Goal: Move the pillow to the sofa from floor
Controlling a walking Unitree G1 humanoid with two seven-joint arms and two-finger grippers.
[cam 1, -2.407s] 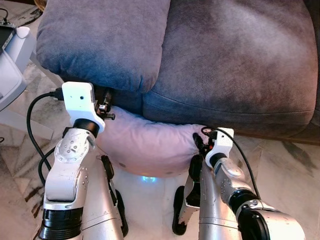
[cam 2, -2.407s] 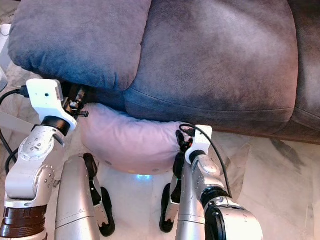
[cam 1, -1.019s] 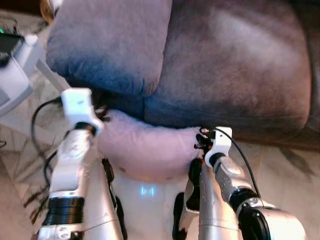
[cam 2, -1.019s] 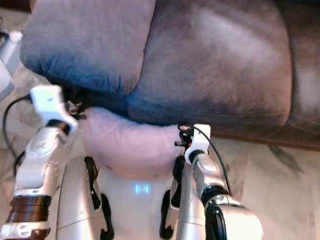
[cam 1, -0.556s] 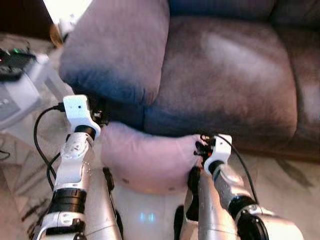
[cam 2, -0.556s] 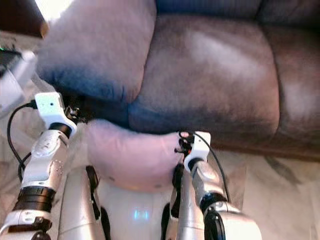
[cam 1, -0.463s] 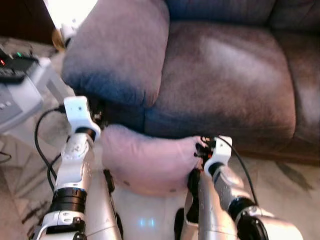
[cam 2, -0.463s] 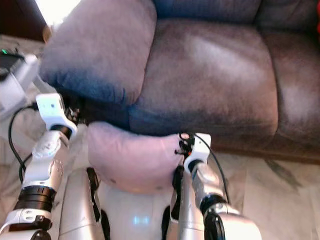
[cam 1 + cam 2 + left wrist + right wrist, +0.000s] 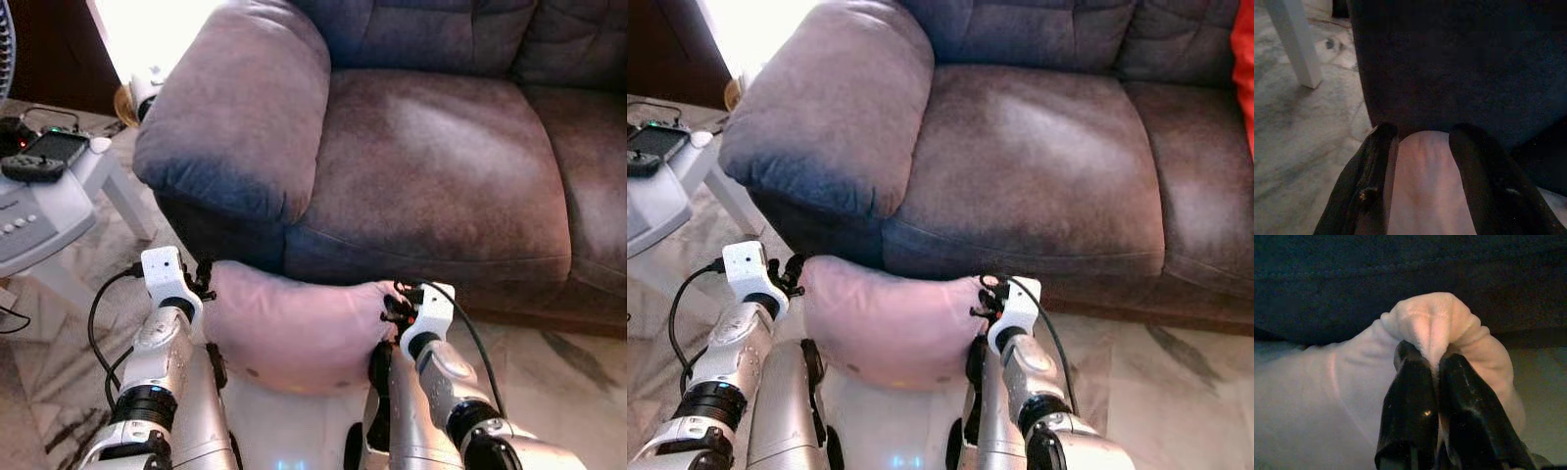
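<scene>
Marble floor (image 9: pixel 69 294), plush grey-brown sofa (image 9: pixel 431 147) ahead; white side table (image 9: pixel 59 196) off to the left. Head views: pink pillow (image 9: pixel 289 328) held off the floor against the sofa front, below the seat, between left gripper (image 9: pixel 204 284) and right gripper (image 9: pixel 394 305). Left wrist: fingers (image 9: pixel 1376 176) straddle one pillow end, clamping it. Right wrist: fingers (image 9: pixel 1410 401) closed, pinching a corner fold. Judgement: light, soft, saggy; corner holds suit it.
</scene>
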